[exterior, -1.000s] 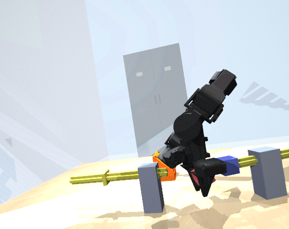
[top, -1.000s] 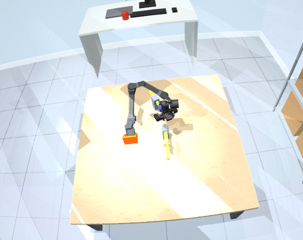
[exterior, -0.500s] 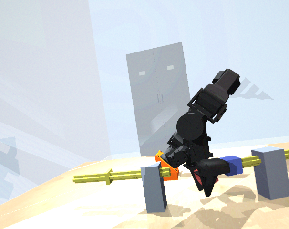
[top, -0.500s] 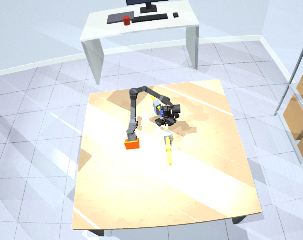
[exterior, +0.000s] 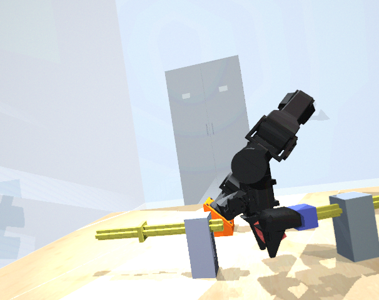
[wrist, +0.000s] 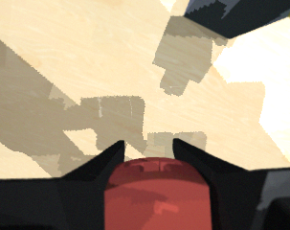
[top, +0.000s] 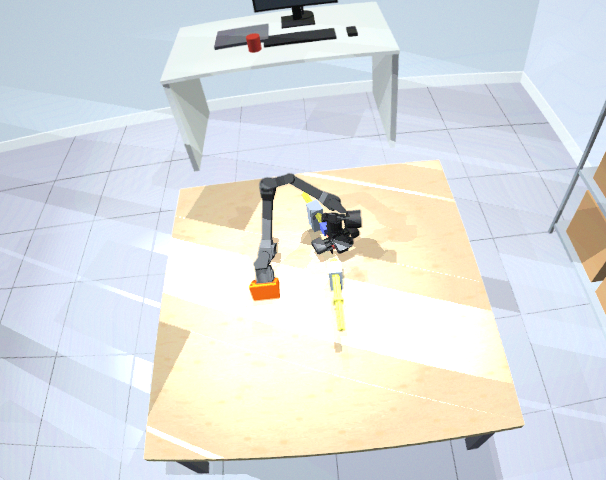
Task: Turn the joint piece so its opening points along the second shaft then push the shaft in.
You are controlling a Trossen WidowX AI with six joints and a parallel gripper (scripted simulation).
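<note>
My gripper [top: 333,247] [exterior: 267,252] [wrist: 148,144] is shut on the red joint piece [exterior: 259,231] [wrist: 158,196], with a finger on either side. The fingers hide much of the piece, and where its opening points cannot be told. A blue hinge part [top: 323,227] [exterior: 308,218] sits beside the gripper on the end of the first yellow shaft [top: 306,197] [exterior: 327,211], which runs through a grey block [top: 313,208] [exterior: 358,229]. The second yellow shaft [top: 340,316] [exterior: 165,229] passes through the other grey block [exterior: 199,250] [wrist: 250,14]. Its short near end stands apart from the joint.
The arm reaches round from its orange base [top: 265,290] [exterior: 228,230]. The second shaft has a square collar [exterior: 142,231] on its far side. Everything stands on the wooden table [top: 272,392]. A white desk [top: 220,67] stands behind it.
</note>
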